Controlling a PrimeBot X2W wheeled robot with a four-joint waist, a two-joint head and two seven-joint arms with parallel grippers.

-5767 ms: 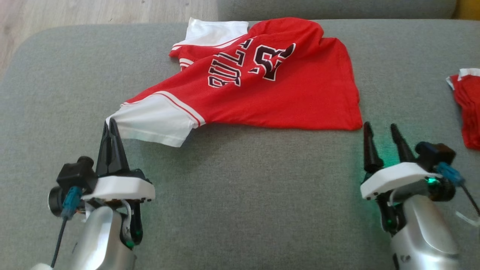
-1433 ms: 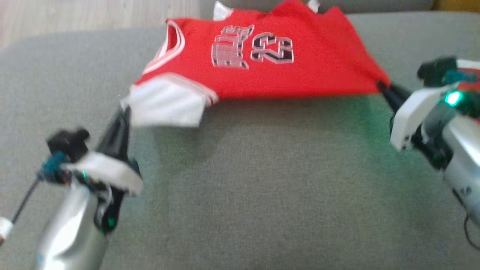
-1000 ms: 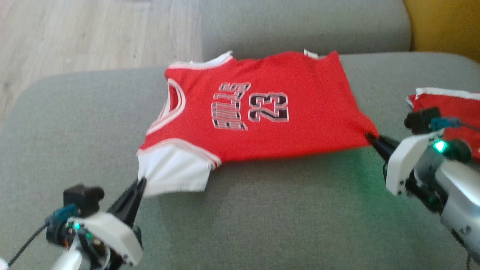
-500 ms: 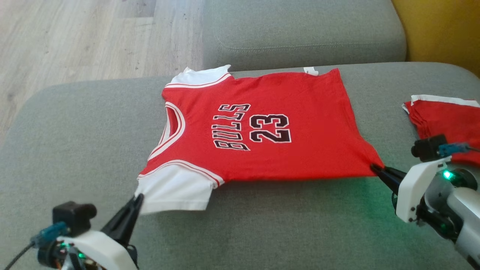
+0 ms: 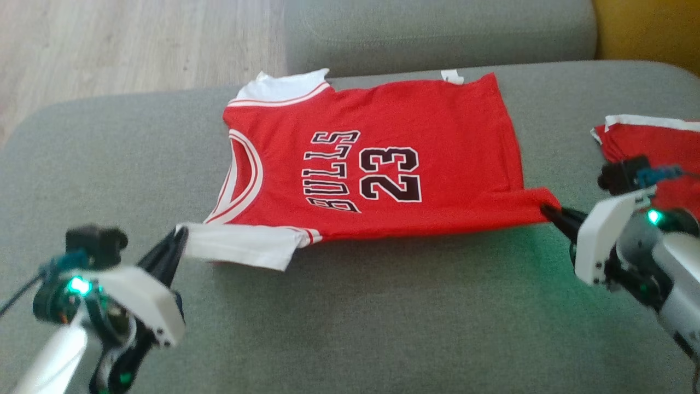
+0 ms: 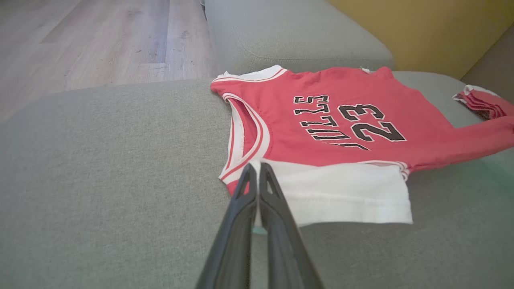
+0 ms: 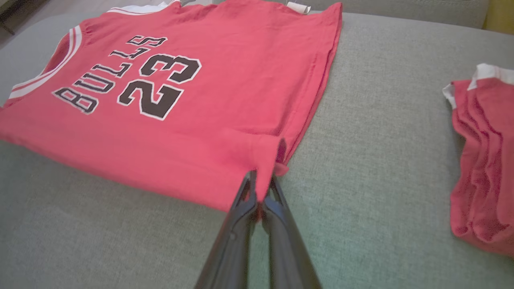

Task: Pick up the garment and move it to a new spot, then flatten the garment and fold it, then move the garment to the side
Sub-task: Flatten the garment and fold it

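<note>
The garment (image 5: 377,164) is a red jersey with white sleeves and "BULLS 23" in black, spread on the grey sofa seat with its collar to the left. My left gripper (image 5: 179,235) is shut on the near white sleeve (image 6: 341,188), lifting its edge off the seat. In the left wrist view my left gripper (image 6: 257,170) pinches the sleeve's corner beside the collar. My right gripper (image 5: 547,210) is shut on the near hem corner of the garment (image 7: 160,92). The right wrist view shows red cloth bunched between the tips of my right gripper (image 7: 262,180).
A second red garment (image 5: 656,148) with white trim lies folded at the right edge of the grey seat (image 5: 355,317), close behind my right wrist. Another grey seat section lies along the far side. Wooden floor (image 5: 109,44) lies beyond the left end.
Both grippers have raised the near edge of the garment and carried it slightly away from me, so the near white sleeve now looks narrower. The head view has also shifted.
</note>
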